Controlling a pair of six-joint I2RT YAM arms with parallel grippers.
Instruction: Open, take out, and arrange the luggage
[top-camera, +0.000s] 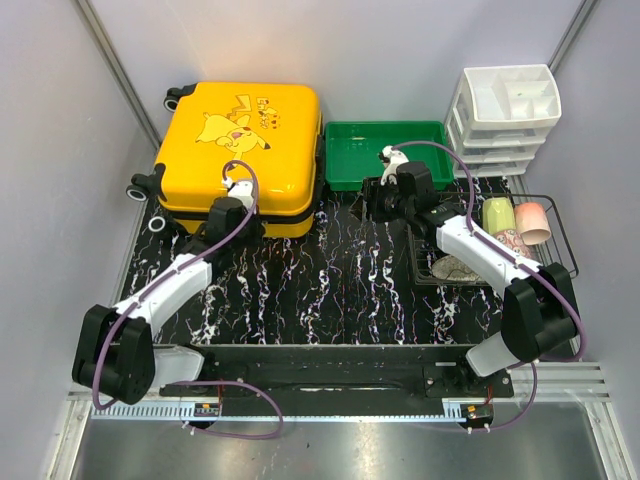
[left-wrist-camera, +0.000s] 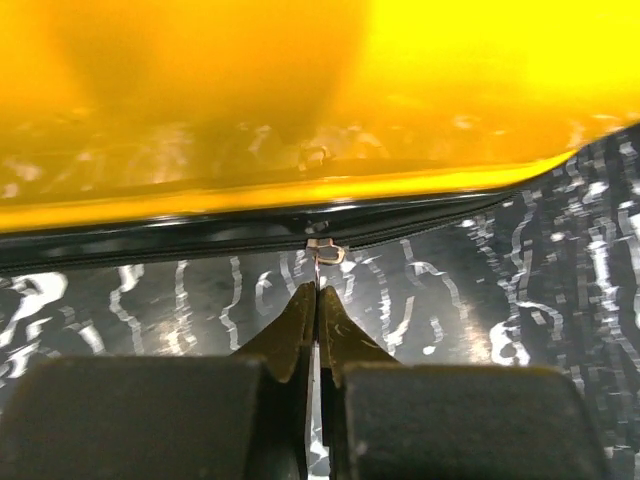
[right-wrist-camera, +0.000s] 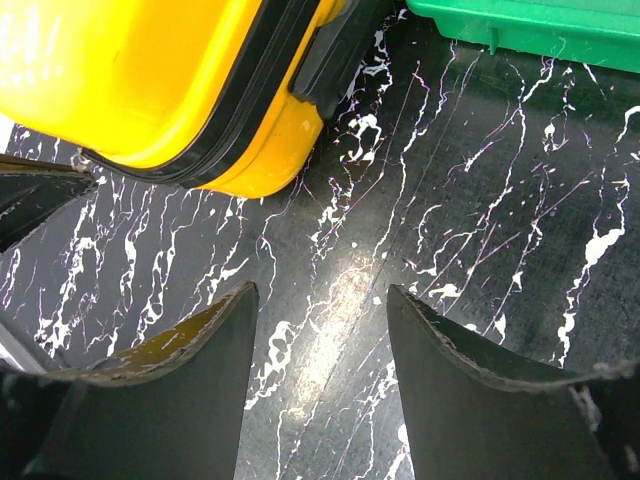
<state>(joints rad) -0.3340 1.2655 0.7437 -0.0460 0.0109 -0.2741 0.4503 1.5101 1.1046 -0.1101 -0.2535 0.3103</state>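
Luggage: The large bright yellow hard-shell suitcase with a cartoon print (top-camera: 240, 150) is seen lying flat at the far left of the black, white-veined tabletop (top-camera: 350, 280). Its lid is shut, and the green plastic tray (top-camera: 372, 160) sits just beside it on the right.
Zip line: A black zipper track (left-wrist-camera: 150, 245) is shown running along the near side wall between the two yellow shells. No gap is visible in the left wrist view.
Left pincer: The left gripper (left-wrist-camera: 318, 295) is set low against that near wall with its fingers pressed together. The small metal zipper pull (left-wrist-camera: 325, 253) appears to be pinched at their very tips.
Right pincer: The right gripper (right-wrist-camera: 320, 295) is held over bare tabletop near the suitcase's near right corner, jaws parted, with nothing between them.
Step in hand: Unzipping is judged to be only at its start. Nothing can be taken out until the lid is freed.
How it is best done: The pull should be drawn along the track, parallel to the wall and level with it, never away from the shell. Because so little metal is gripped, the tension should be light and steady. At the rounded corner the wrist should be turned so the curve is followed.
Support: If the shell is dragged across the glossy top, it could be steadied by the free gripper at the near right corner.
Risk: The tab may slip out of the tips if it is levered sideways.
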